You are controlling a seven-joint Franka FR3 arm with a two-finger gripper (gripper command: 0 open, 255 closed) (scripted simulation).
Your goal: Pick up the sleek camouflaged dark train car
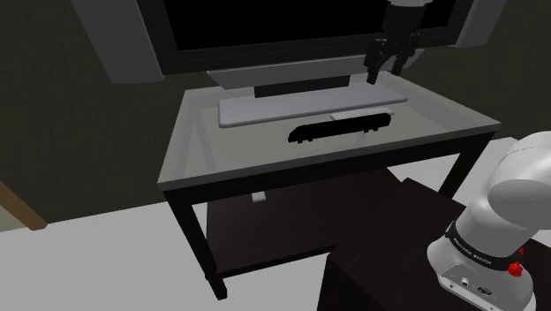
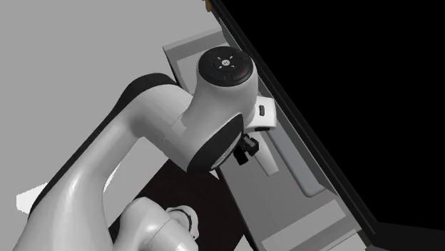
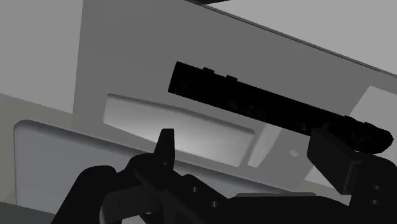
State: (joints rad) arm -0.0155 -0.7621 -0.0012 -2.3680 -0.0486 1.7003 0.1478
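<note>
Plainly, the gripper (image 1: 385,75) stands wide open and holds nothing. In the wrist view its two black fingers (image 3: 167,149) are well apart, with part of a pale, flat object on the table showing between them. In the shoulder view it hangs clear above the far part of the table (image 1: 265,172), toward that view's right, in front of the lower edge of the television (image 1: 265,26). No finger touches the table top.

The dark train car (image 1: 340,129) lies flat on the grey table top, below the gripper and nearer the camera in the shoulder view. It is long and slim and runs lengthwise along the table. It sits just in front of the pale flat base plate (image 1: 265,110) of the television. Whether the two touch cannot be told. In the wrist view the train car (image 3: 273,108) lies beyond the fingertips. One of its ends is overlapped by the finger on that side, but the car is not between the fingers.

The table has dark legs and a dark lower shelf (image 1: 291,234). The white arm (image 1: 517,194) rises from its dark stand (image 1: 397,256) at the shoulder view's lower right.
</note>
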